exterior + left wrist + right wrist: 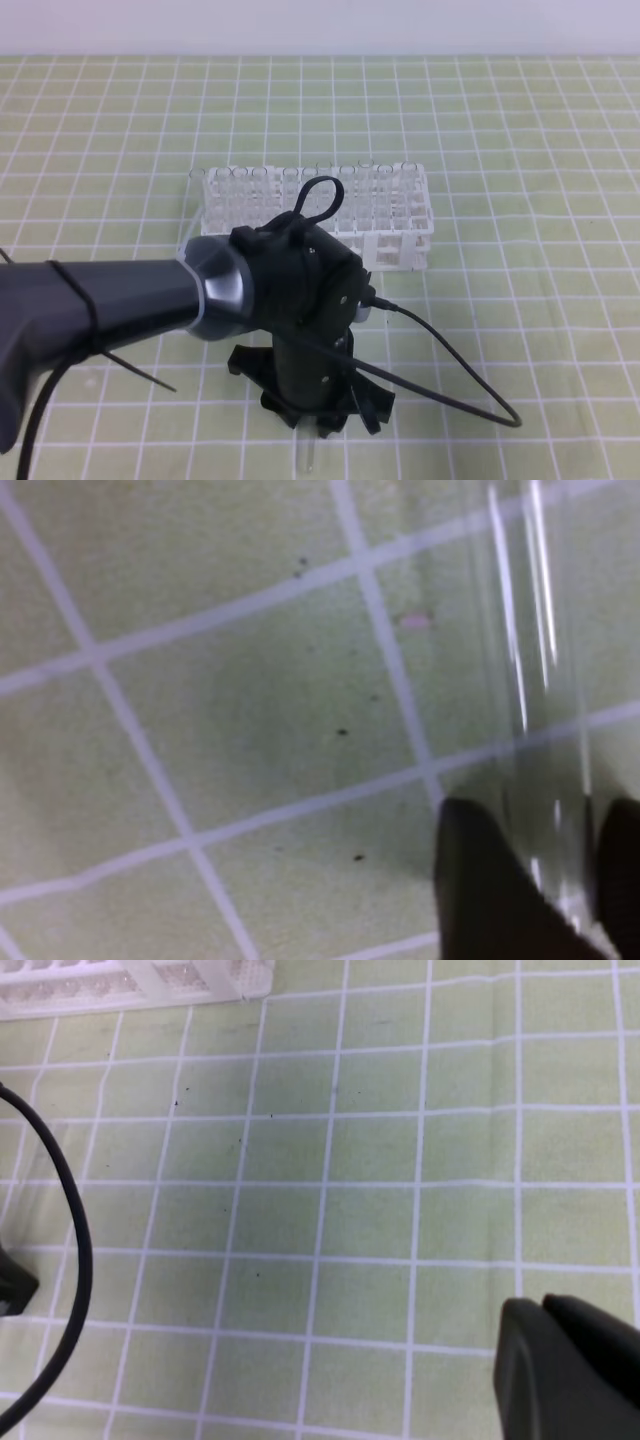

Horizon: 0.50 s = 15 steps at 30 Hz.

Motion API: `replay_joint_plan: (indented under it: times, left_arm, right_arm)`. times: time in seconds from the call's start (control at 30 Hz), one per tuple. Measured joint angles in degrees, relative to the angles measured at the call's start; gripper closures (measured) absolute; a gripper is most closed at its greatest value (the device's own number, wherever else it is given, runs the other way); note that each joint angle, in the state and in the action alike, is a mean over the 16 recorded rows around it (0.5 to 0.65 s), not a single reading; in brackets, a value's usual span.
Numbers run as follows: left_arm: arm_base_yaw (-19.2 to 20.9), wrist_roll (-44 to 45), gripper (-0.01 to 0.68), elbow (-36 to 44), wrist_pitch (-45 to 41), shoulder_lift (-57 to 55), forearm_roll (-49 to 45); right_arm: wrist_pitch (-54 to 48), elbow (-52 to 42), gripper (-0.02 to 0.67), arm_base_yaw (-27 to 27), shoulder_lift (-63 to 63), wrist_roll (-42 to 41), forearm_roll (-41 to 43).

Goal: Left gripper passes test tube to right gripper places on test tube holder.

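The clear test tube (535, 680) lies on the green gridded mat. One black finger (480, 890) of my left gripper (560, 900) stands on each side of its lower end, very close to the glass; I cannot tell whether they press it. From above, the left gripper (310, 415) points straight down in front of the white test tube holder (320, 205), and the end of the test tube (307, 455) pokes out below it. My right gripper (560, 1360) hovers over bare mat with its fingers together and nothing between them. The test tube holder (130, 980) shows at the top left of the right wrist view.
Several clear tubes stand in the holder's back rows. A black cable (450, 375) loops from the left wrist across the mat to the right, and the same cable (75, 1240) shows in the right wrist view. A wall (320, 25) bounds the mat at the back.
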<state>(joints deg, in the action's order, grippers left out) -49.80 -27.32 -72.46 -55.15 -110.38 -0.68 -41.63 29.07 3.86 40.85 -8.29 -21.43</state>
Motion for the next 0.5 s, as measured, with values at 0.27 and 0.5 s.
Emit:
replay_joint_plan:
  times: [0.27, 0.5]
  left_arm:
    - [0.00, 1.81, 0.560, 0.00, -1.69, -0.04, -1.07]
    - [0.00, 5.03, 0.586, 0.04, -3.02, 1.04, -1.77]
  right_arm:
    - [0.00, 0.00, 0.671, 0.00, 0.00, -0.04, 0.00]
    - [-0.11, 0.00, 0.671, 0.00, 0.00, -0.07, -0.01]
